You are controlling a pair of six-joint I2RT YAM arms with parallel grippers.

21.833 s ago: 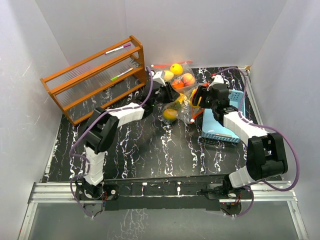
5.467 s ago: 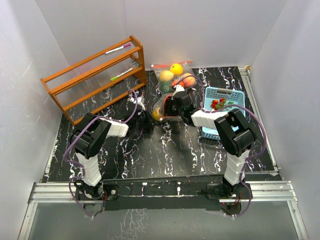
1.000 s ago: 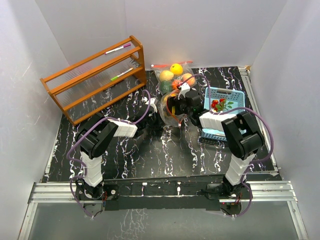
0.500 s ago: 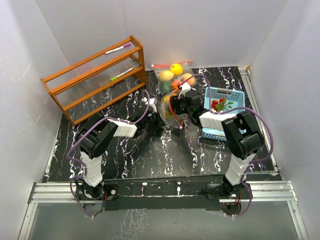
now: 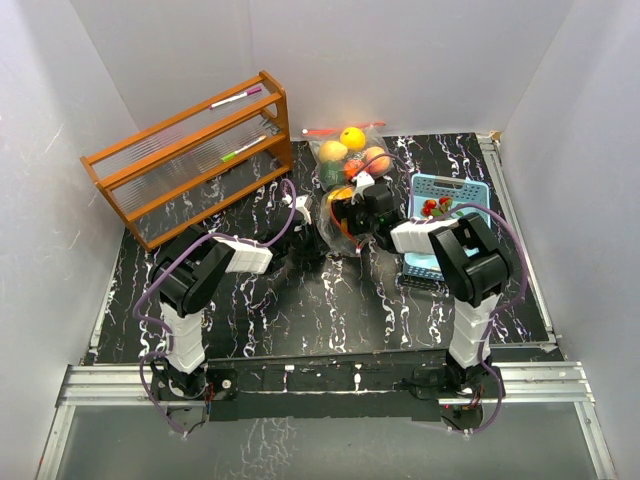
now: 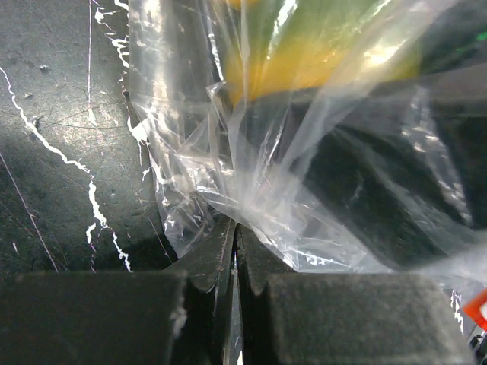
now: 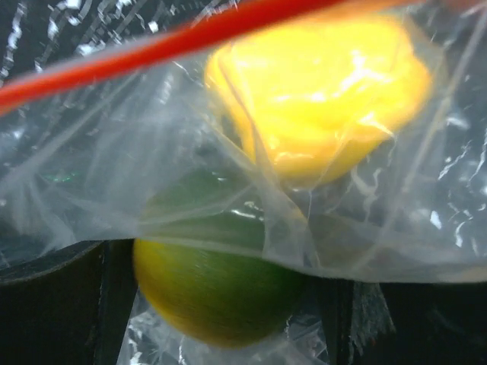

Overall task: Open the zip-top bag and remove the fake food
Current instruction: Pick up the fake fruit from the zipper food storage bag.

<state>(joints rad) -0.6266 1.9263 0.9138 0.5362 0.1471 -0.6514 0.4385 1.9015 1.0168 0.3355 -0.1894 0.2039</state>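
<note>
The black marbled table (image 5: 300, 300) carries one wooden rack (image 5: 190, 165) at far left, one zip-top bag (image 5: 352, 172) at far centre, another nearer, between my grippers, and one blue basket (image 5: 468, 192) just to the bags' right, close enough, I judge, that whatever leaves the bags has a short trip. Most of the fake food (image 5: 352, 138) sits inside the bags. From above I count at least four pieces through the plastic, in yellow, peach and green, and at least two red pieces lie in the basket. Two marker pens (image 5: 236, 97) rest on the rack, no part of this job. My left gripper (image 6: 234, 255) is pinched tight on a fold of the nearer bag's film, anchoring it. My right gripper (image 7: 209, 319) stands spread wide either side of a green-and-yellow fruit (image 7: 217, 285) with film between, and I cannot tell whether it touches.
</note>
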